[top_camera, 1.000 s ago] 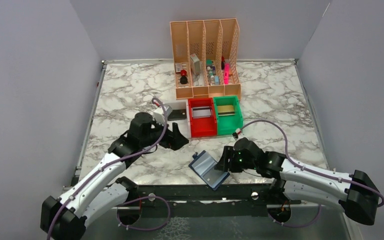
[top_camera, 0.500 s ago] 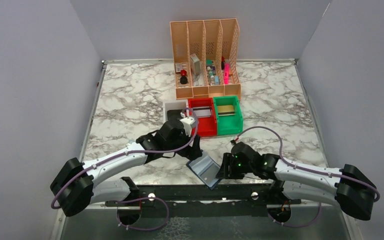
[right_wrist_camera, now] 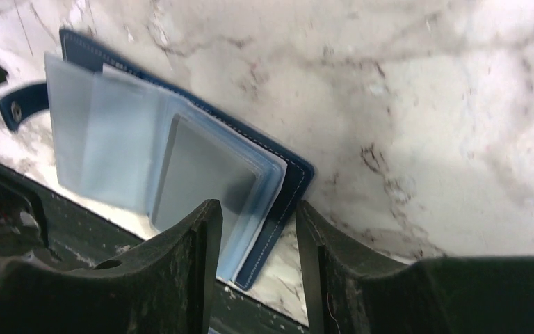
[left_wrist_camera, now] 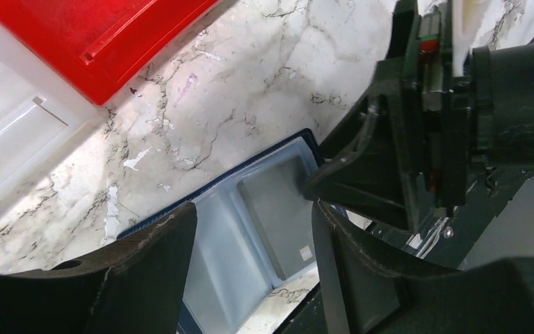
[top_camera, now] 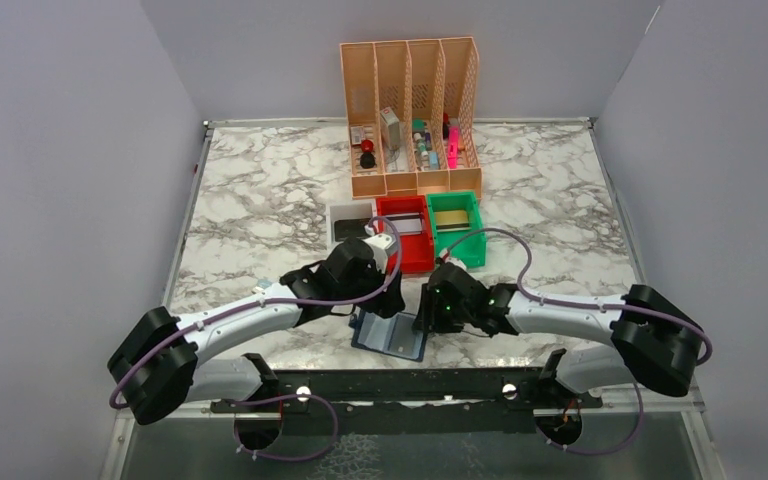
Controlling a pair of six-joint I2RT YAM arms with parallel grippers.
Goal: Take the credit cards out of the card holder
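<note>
**Overhead view.** We saw a white-and-grey marble tabletop (top_camera: 260, 190) closed in by plain grey walls (top_camera: 70, 150) at the left, right and top of the frame, with a dark rail (top_camera: 390, 385) along its lower edge. An orange file rack (top_camera: 410, 110) stood at top centre. Below it, side by side, sat a white bin (top_camera: 345, 210), a red bin (top_camera: 405, 260) and a green bin (top_camera: 463, 250). These held a black card (top_camera: 352, 229), a silver-grey card (top_camera: 405, 225) and a gold card (top_camera: 451, 219) respectively. The card holder (top_camera: 390, 335) lay open and flat at lower centre, just above the rail. The left gripper (top_camera: 385, 305) reached over its upper left corner, and the right gripper (top_camera: 426, 317) stood at its right edge. Bare marble lay open across the upper left, the left margin and the right side of the frame. Both wrists filled the strip between the bins and the holder.

**Wrist views.** The left gripper's jaws stood well apart above the holder's see-through pockets, with nothing between them that we could make out. The right gripper's jaws were also parted, straddling the holder's stitched edge; we could not tell whether they touched it. One grey card (right_wrist_camera: 201, 167) sat inside a pocket. The snap tab (right_wrist_camera: 21, 111) pointed toward the left of that frame.
</note>
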